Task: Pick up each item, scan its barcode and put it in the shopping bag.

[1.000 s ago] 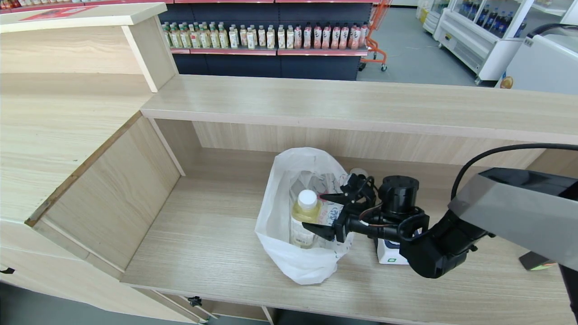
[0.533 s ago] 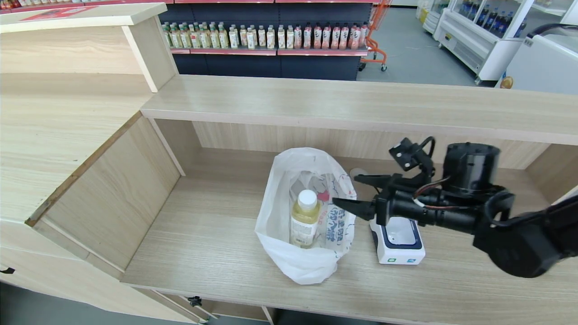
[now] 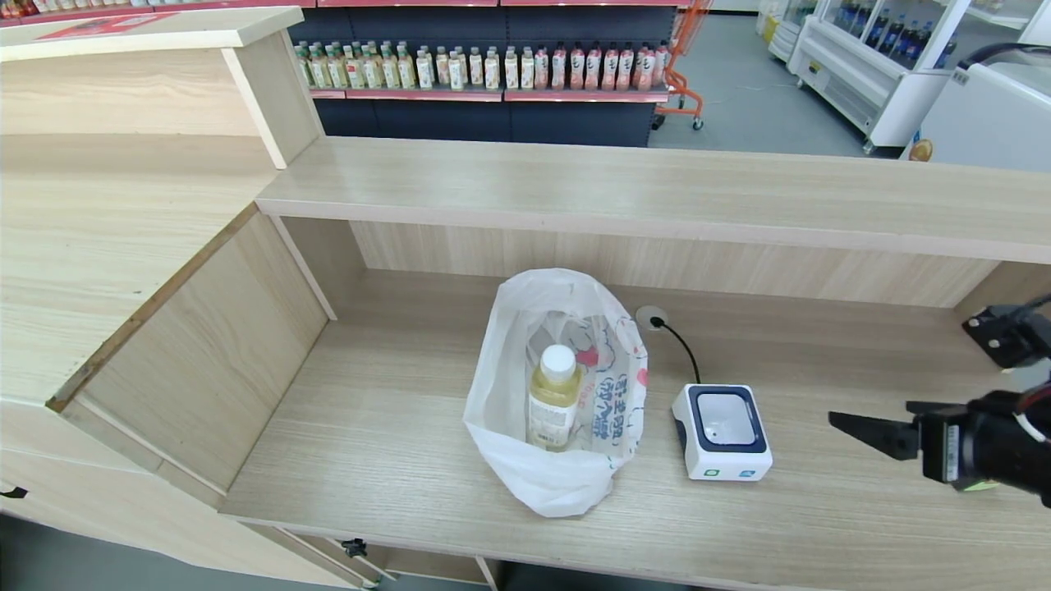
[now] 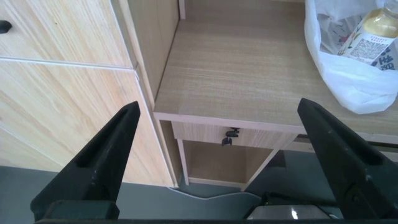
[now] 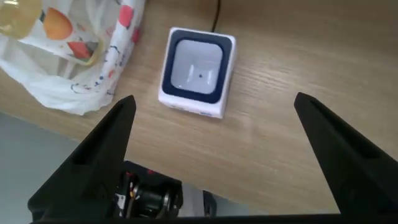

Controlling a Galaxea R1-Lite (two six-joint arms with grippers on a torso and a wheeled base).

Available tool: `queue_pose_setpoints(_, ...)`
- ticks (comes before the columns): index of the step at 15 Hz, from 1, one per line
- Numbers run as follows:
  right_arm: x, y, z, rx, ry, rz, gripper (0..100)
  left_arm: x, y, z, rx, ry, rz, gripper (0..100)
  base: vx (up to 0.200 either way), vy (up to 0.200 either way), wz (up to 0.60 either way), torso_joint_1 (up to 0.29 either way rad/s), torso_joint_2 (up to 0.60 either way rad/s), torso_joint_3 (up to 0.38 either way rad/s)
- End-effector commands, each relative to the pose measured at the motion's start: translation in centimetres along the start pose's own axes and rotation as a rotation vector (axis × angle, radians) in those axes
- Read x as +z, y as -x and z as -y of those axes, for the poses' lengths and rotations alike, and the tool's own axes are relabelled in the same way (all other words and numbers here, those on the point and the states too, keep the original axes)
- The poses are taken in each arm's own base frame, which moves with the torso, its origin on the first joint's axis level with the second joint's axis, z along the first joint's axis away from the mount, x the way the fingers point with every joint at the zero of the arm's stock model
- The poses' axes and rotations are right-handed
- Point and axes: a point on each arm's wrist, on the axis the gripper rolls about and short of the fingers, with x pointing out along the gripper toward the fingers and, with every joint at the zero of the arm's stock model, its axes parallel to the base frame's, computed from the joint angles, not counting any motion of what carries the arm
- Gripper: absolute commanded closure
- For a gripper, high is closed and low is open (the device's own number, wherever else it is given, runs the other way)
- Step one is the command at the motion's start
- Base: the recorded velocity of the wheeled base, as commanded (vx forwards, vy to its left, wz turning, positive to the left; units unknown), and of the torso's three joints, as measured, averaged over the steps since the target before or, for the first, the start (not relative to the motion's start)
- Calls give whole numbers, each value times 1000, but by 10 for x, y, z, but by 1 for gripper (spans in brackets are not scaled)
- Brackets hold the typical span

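Observation:
A white shopping bag [image 3: 566,476] stands open on the lower wooden desk [image 3: 386,443]. Inside it a bottle [image 3: 554,398] of yellow drink with a white cap stands upright. To the bag's right lies the white barcode scanner [image 3: 722,431], its dark window facing up. My right gripper [image 3: 854,425] hangs open and empty well to the right of the scanner. In the right wrist view my right gripper [image 5: 214,102] spans the scanner [image 5: 198,71], with the bag [image 5: 68,62] off to one side. My left gripper [image 4: 219,106] is open and empty, off the desk's front left corner, with the bag [image 4: 348,81] and bottle [image 4: 373,37] beyond.
A raised counter ledge [image 3: 657,193] runs behind the desk and a wooden side wall [image 3: 205,353] closes its left end. The scanner's black cable [image 3: 681,349] runs back to a grommet. A drawer with a small latch [image 4: 230,135] sits under the desk's front edge.
My right gripper has drawn out of the bag and swung right, past the scanner, to the picture's right edge. The bottle stays standing in the bag.

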Motion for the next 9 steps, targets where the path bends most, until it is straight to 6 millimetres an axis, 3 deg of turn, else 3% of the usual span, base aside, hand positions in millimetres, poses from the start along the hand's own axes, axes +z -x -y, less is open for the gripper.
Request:
queue_pose_setpoints(1, -9, 23, 4, -61, -15, 40, 0, 0, 0, 0, -1, 0, 0, 0, 0, 0, 0, 0, 0, 0)
queue_pose_setpoints(7, -11, 31, 8, -100, -30, 52, 0, 0, 0, 0, -1, 3, 0, 0, 0, 0, 0, 0, 0, 0)
queue_pose_setpoints(9, -13, 32, 9, -105, -37, 34, 0, 0, 0, 0, 1, 1, 0, 0, 0, -200, 0, -2, 5, 5)
